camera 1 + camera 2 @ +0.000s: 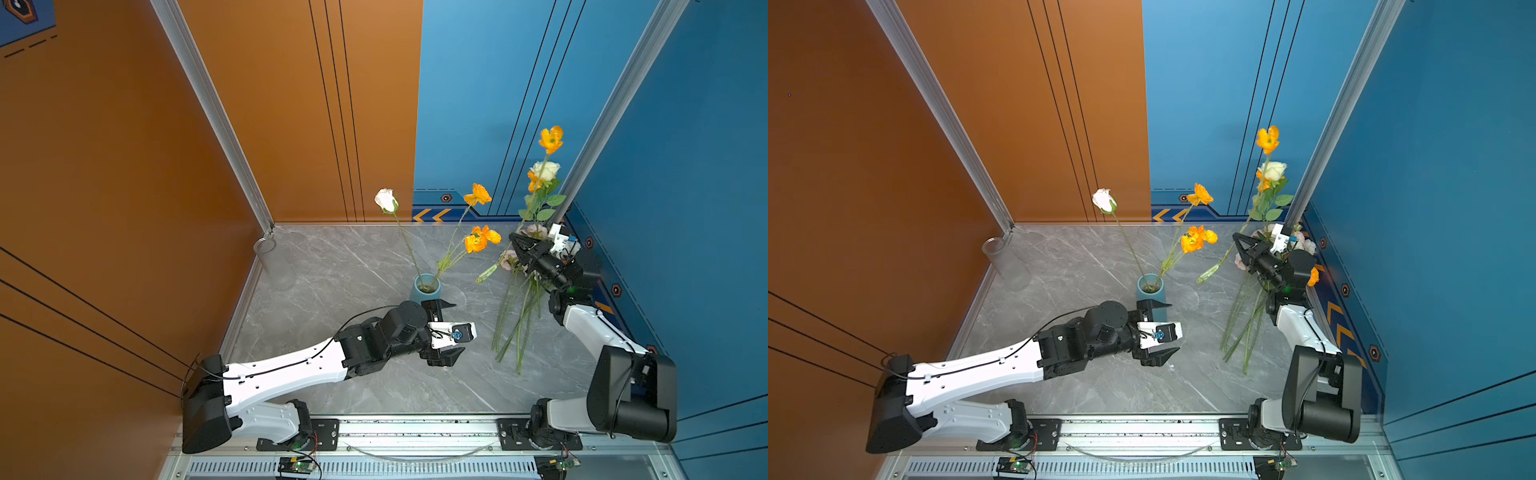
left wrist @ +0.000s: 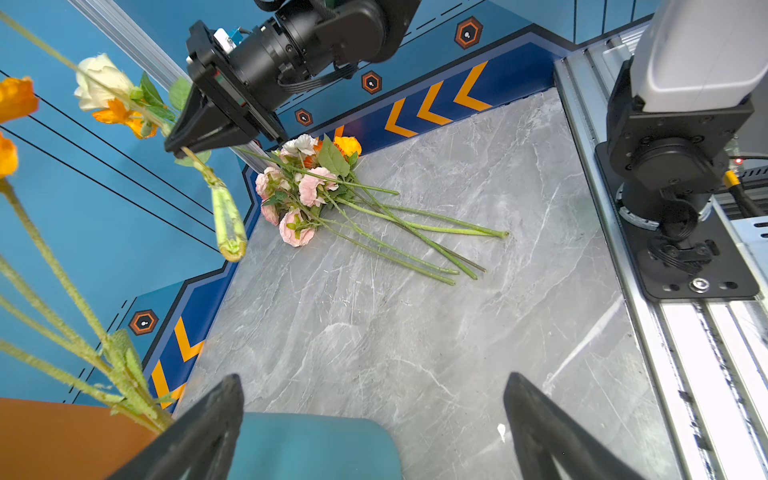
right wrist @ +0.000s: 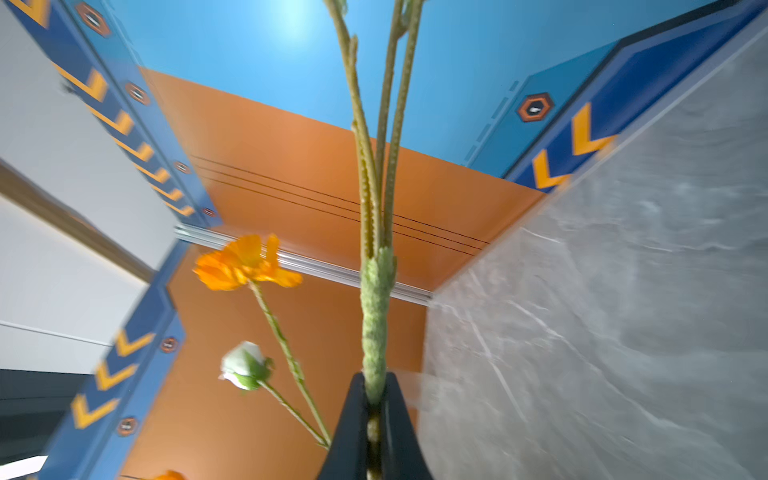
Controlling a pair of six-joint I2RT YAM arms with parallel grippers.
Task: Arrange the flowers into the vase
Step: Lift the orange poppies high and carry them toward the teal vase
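Standing mid-frame in both top views, the vase (image 1: 424, 286) holds a white rose (image 1: 386, 200) and orange poppies (image 1: 481, 239), their stems leaning toward the upper frame. The left gripper (image 1: 456, 328) sits just below it, jaws spread wide, one finger right beside the vase. At right, the right gripper (image 1: 514, 242) is clamped on a poppy stem (image 1: 488, 272), lifted clear. The other flowers (image 1: 517, 320) lie on the table (image 1: 353, 270) beneath it. A glass (image 1: 272, 257) stands in the table's upper left corner.
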